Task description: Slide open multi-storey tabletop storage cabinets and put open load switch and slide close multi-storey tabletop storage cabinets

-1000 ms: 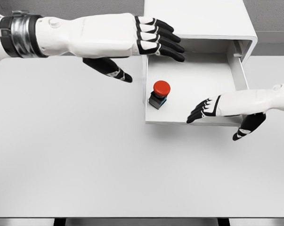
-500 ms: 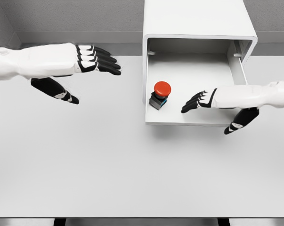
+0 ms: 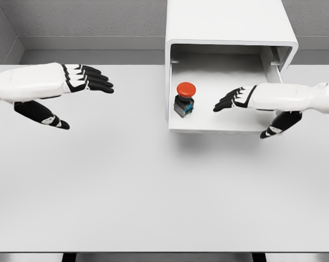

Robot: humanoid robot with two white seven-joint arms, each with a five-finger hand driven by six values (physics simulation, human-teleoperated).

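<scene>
Drawer (image 3: 224,124) sits further in than before, switch (image 3: 184,98) inside; right hand (image 3: 238,100) pushes open-fingered, left hand (image 3: 79,79) withdrawn, fingers apart.

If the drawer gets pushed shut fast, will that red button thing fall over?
It might. The switch has a wide red cap on a smaller dark base, so it looks a bit top-heavy. It stands loose on the smooth drawer floor, so it would probably slide or tip with a quick shove. It looks hard, not squishy.
</scene>
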